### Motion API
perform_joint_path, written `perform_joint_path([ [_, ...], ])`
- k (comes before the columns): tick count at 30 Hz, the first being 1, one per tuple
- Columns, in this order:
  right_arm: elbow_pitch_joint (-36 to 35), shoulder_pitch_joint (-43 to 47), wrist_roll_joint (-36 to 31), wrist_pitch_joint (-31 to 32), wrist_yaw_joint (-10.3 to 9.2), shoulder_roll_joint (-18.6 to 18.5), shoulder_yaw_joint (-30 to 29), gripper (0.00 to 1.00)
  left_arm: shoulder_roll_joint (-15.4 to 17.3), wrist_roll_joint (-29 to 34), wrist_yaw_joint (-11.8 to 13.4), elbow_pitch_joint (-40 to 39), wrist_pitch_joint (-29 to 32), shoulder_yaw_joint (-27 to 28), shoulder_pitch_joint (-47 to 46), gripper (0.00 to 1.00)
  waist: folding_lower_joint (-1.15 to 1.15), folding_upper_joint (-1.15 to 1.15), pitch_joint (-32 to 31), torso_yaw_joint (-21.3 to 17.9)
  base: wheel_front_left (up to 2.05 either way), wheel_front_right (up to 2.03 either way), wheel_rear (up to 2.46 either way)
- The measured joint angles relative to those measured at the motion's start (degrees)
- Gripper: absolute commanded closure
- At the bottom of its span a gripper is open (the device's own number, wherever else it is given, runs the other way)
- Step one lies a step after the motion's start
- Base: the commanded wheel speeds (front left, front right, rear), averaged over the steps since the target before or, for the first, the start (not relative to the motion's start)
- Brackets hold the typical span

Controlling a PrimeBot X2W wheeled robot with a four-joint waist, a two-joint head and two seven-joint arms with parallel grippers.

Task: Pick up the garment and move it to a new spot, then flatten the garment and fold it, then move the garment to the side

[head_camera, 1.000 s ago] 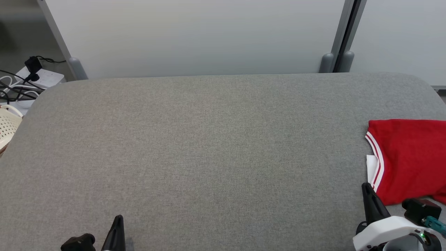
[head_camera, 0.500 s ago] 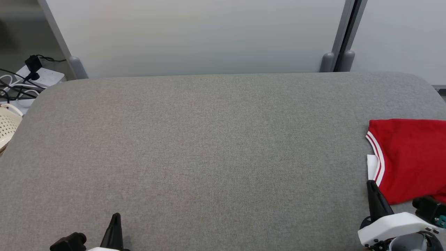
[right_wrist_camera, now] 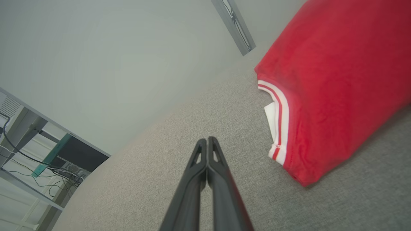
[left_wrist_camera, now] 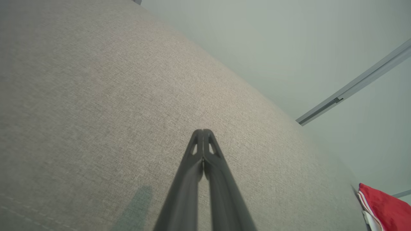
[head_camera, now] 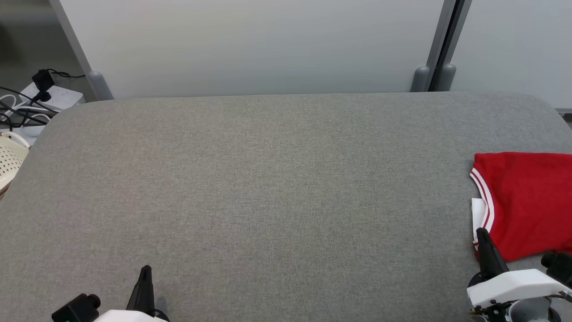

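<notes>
The garment is a folded red shirt with a red-and-white striped edge, lying at the right end of the grey table, partly cut off by the head view's edge. It also appears in the right wrist view as the garment and at the lower right corner of the left wrist view as the garment. My right gripper is shut, empty, just in front of the garment's near left corner. My left gripper is shut and empty at the table's front left, far from the garment.
The grey fabric table spreads wide to the garment's left. Pale partition panels stand behind its far edge. A power strip with cables and a cream perforated basket lie off the table's left end.
Both grippers have barely moved, still shut. The garment lies as before.
</notes>
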Motion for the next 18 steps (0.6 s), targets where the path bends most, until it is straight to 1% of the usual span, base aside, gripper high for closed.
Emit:
perform_joint_path([
  [2,-0.22,0.01,1.26,0.14,0.00,0.04,-0.15,1.00,0.04,-1.18,-0.45,-0.20,0.49,0.09,-0.07,1.00,0.00,0.00,0.03,0.01,0.00,0.00,0.00],
  [11,-1.10,0.08,6.89,1.93,0.00,0.22,-0.74,1.00,0.10,-7.24,-0.49,-0.97,2.02,0.31,-0.17,1.00,0.00,0.00,0.13,0.07,0.00,0.00,0.00],
  [12,-1.42,0.22,8.15,2.15,0.00,0.24,-0.90,1.00,0.13,-8.47,-0.88,-1.16,2.44,0.37,-0.19,1.00,0.00,0.00,0.16,0.08,0.00,0.00,0.00],
  [18,-2.21,0.57,12.01,3.11,0.00,0.27,-1.59,1.00,0.18,-12.47,-1.00,-1.69,3.37,0.51,-0.63,1.00,0.00,0.00,0.23,0.11,0.00,0.00,0.00],
])
